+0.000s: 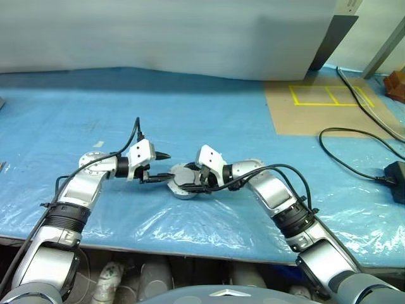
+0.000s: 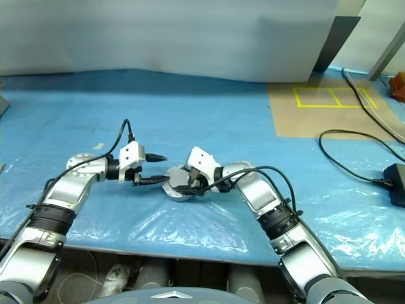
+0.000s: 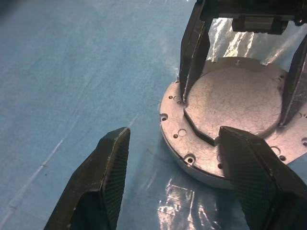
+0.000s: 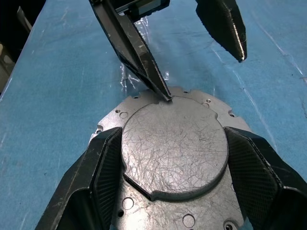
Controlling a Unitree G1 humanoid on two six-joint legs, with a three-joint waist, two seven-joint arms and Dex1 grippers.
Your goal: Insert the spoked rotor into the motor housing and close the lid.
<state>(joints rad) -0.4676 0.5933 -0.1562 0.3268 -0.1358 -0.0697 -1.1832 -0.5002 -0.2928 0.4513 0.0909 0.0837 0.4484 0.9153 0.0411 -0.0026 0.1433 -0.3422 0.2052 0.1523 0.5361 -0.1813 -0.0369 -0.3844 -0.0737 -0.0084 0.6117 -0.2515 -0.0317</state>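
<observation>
Two grippers meet at one round grey metal motor housing [image 1: 185, 182], which the right one holds above the blue plastic-sheeted bench [image 1: 209, 120]. Its flat scratched silver lid [image 4: 174, 146] faces up on the flange, so no copper windings show and no spoked rotor is visible; can't tell from here whether the rotor is already inside.

Right gripper [image 4: 172, 160]: jaws spread wide, one finger on each side of the raised lid disc, pads at its edge. It looks like a clamp rather than bracing.

Left gripper [image 3: 175, 158]: released, holding nothing. One finger hangs over the housing flange, the other over bare sheet just beside the housing. Seen from the right wrist, one of its tips reaches the lid's far edge.

Judgement: late stage, lid looks seated flush. Likely left: press or align the lid, confirm closure, then back both grippers off.
</observation>
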